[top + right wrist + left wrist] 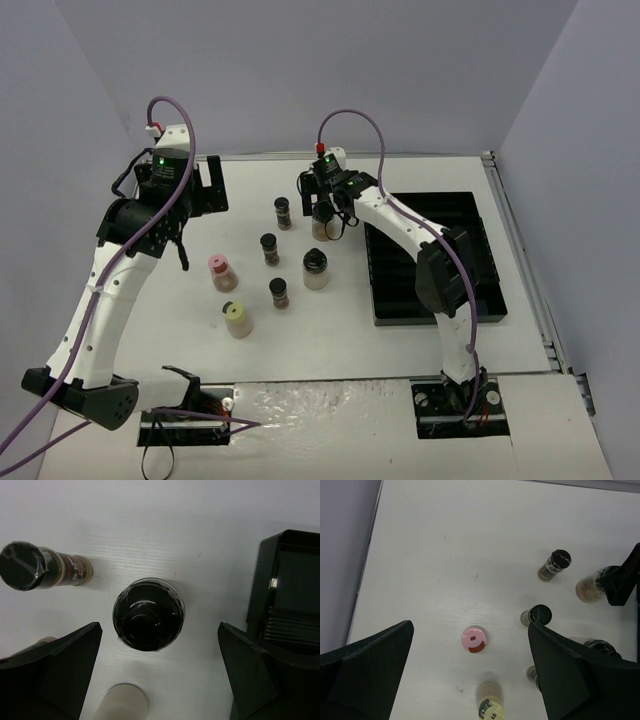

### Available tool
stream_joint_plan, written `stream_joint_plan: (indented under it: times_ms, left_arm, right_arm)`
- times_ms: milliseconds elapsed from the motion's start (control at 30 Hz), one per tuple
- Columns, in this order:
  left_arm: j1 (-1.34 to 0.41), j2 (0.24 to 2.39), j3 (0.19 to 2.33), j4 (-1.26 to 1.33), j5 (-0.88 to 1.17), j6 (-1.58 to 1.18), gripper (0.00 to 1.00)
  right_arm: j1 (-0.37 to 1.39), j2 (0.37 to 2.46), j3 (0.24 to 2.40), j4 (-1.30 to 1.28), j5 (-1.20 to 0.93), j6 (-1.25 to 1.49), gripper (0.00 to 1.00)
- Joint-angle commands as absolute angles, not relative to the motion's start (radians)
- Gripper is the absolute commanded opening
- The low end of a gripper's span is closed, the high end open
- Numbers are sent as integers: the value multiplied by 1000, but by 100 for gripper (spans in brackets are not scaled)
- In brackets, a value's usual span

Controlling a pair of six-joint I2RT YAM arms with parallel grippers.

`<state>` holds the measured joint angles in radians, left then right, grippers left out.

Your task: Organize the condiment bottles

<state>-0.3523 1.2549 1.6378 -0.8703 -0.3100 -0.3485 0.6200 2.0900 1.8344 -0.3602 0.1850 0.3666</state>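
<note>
At the left, the left gripper [206, 192] is held high over the white table [330, 350], its fingers spread as wide as they go and nothing between them. In its wrist view the pink-capped jar [474, 639] is seen almost straight below the gap, with the yellow-capped jar [490, 707] beside it; both are upright and stand apart from each other. Toward the middle, four more jars with black caps are found standing loose. They are the slender brown jar [283, 212] at the far side, the dark jar [269, 248] nearer, the wider jar with pale contents [316, 270] and the small brown jar [279, 292]. A fifth, the black-capped jar [148, 614], stands directly under the right gripper [328, 210], whose fingers [55, 670] are also fully parted and closed on nothing. In the right wrist view its cap is centred between them, with a clear gap on either side, and its long axis is vertical, in line with the approach. The right arm is plainly the nearer to it, so a straight descent and a closing of the fingers is judged to be all the coming grasp calls for. The slender brown jar is close enough that it could be brushed. At the right, the black slotted tray [395, 290] lies just beside this jar, and no jar is seen in it.
</note>
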Motion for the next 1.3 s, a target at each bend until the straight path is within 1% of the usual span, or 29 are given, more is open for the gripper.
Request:
stream_joint_plan:
  times_ms: [0, 233, 533, 767, 833, 900, 933, 1267]
  left_arm:
    - [-354, 1238, 1643, -815, -328, -341, 97]
    - [-354, 1240, 1639, -814, -337, -337, 97]
    - [-354, 1233, 1632, -811, -336, -335, 97]
    - [-354, 1223, 1630, -816, -342, -333, 97]
    - [-353, 1219, 1629, -817, -343, -333, 97]
    - [-353, 1216, 1628, -819, -344, -331, 97]
    - [-353, 1215, 1627, -820, -345, -331, 97]
    - [-354, 1213, 1626, -820, -338, -334, 97]
  right_arm:
    - [637, 2101, 1829, -315, 238, 376, 99]
    - [640, 2138, 1827, -313, 251, 383, 98]
    - [648, 2156, 1819, -266, 270, 360, 95]
    - [651, 2174, 1825, -244, 271, 350, 88]
    - [652, 2176, 1825, -243, 270, 354, 82]
    - [652, 2180, 1824, -244, 268, 354, 73]
    - [653, 2178, 1823, -244, 268, 355, 72]
    - [657, 2158, 1790, -244, 295, 361, 71]
